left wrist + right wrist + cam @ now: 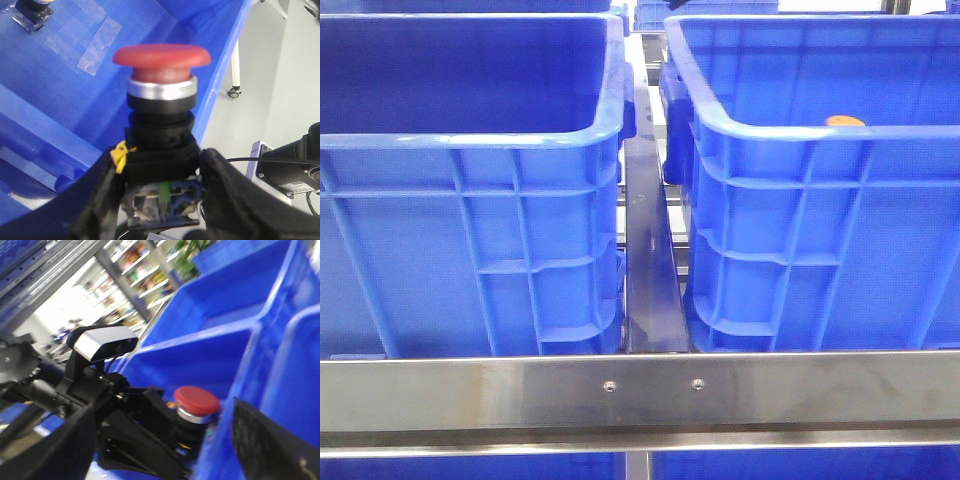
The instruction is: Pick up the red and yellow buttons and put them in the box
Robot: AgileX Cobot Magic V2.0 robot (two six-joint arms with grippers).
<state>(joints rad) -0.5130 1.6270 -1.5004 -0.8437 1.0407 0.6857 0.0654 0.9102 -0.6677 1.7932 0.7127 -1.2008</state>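
The red button (161, 56) has a dark red mushroom cap, a silver ring and a black body. My left gripper (160, 175) is shut on its black body and holds it upright above the inner corner of a blue box (215, 65). The right wrist view shows the same red button (196, 400) held by the left gripper beside a blue box wall (250, 365). My right gripper (165, 450) is open and empty. An orange-yellow cap (844, 121) peeks over the near rim of the right box (800, 135). Neither gripper shows in the front view.
A second blue crate (470, 140) stands left of a dark metal divider (648, 250), behind a steel rail (640, 390). A black-bodied unit (34, 12) and clear tape patches (95, 50) lie on the crate floor. The left arm's camera (102, 342) is close to my right fingers.
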